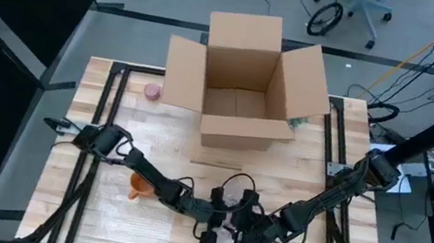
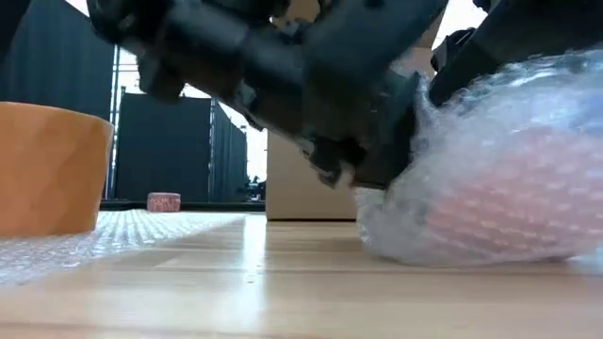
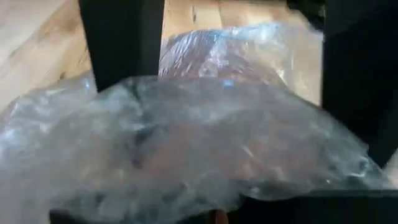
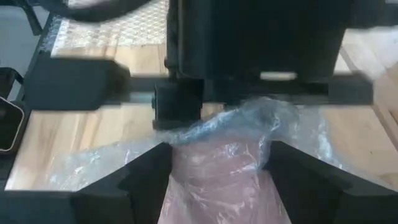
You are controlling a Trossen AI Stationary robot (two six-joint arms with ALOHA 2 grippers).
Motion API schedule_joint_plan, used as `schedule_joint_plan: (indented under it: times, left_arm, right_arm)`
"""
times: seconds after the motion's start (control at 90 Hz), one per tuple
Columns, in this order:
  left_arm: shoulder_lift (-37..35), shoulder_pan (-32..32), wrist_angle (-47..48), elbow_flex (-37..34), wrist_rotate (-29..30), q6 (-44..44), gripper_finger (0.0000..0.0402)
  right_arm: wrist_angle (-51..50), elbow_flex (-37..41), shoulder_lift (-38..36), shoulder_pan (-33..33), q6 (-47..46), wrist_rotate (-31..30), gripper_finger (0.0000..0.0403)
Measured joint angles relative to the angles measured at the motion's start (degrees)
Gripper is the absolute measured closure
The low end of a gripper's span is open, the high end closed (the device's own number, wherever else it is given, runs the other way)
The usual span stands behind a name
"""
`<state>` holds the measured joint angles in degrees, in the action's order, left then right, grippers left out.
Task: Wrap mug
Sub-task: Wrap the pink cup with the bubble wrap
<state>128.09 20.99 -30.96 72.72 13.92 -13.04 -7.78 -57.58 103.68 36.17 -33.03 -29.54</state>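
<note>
Looking down from the high camera: I have both arms meeting at the near middle of the bench [image 1: 294,240], hunched over one bundle.
Mug: I see a pinkish mug [image 4: 214,180] swaddled in clear bubble wrap [image 2: 499,188], lying on the wood at the near edge; the low camera shows the bundle resting on the bench top.
Left gripper: my left gripper [image 3: 236,74] reaches in from the left, its two dark fingers [image 3: 121,37] set wide to either side of the bundle, the wrap bulging up between them. I cannot tell whether the pads press on it.
Right gripper: my right gripper [image 4: 214,168] comes in from the right, jaws spread moderately with the wrapped mug sitting between them, fingers [image 4: 140,171] close along its flanks; it looks like a hold on the bundle.
Arms' meeting point: through the right wrist camera the left arm's gripper body sits just beyond the bundle, touching the crumpled top of the wrap.
Orange cup: an orange cup [image 1: 138,185] stands on the bench beside the left arm, apart from the bundle; it shows large at the low camera's edge [image 2: 52,169].
Spare wrap: a flat sheet of bubble wrap [image 2: 122,231] lies under and around the orange cup.
Box: an open cardboard box [image 1: 241,81] stands at the far side of the bench, flaps out.
Small pink thing: a small pink round object [image 1: 152,91] sits left of the box.
</note>
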Motion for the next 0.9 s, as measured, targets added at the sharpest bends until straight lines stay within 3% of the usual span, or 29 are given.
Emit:
schedule_joint_plan:
  times: [0.267, 0.567, 0.733, 0.9]
  left_arm:
    - [2.47, 0.14, -1.47, -0.02, -1.26, -1.60, 0.0401]
    - [2.04, -0.02, -0.60, 0.18, -1.41, -0.99, 0.0402]
    - [2.04, -0.01, -0.31, 0.11, -2.13, -1.00, 0.0402]
    - [2.04, 0.04, -0.48, 0.01, -2.44, -1.10, 0.0402]
  right_arm:
    - [-0.19, 0.18, -2.01, 0.10, 0.91, 1.01, 0.0161]
    - [-4.32, 0.30, -15.35, 0.02, 1.12, 5.56, 0.0161]
    - [-17.89, 0.28, -24.34, 0.21, -4.41, 13.89, 0.0161]
    - [-30.62, 2.48, -25.64, 2.60, -7.18, 13.60, 0.0161]
